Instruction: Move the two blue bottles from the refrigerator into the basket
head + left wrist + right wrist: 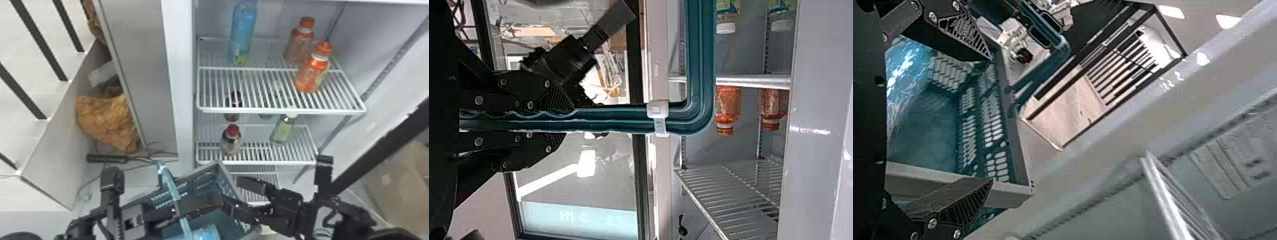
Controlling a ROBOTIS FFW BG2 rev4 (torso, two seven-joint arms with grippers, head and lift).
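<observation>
So we've got one blue bottle lying in the basket already, and the other blue bottle is standing on a fridge shelf, towards the left side. Our left gripper is clamped down on the basket handle, and the left wrist view has the handle sandwiched between both fingers, with a pale clip wrapped round it a bit past the fingertips. Our right gripper is over the basket with its fingers spread wide and it's empty; in the right wrist view the bottle in the basket is down past them, next to the holey basket wall. Also on that shelf, over on the right, we've got two orange bottles, both upright, one a bit behind the other. One shelf down there's a dark bottle with a red cap on the left and a greenish bottle further right. Outside the fridge on the left, some crinkly brown stuff is sitting beside a grey panel, can't tell what it is tbh.
</observation>
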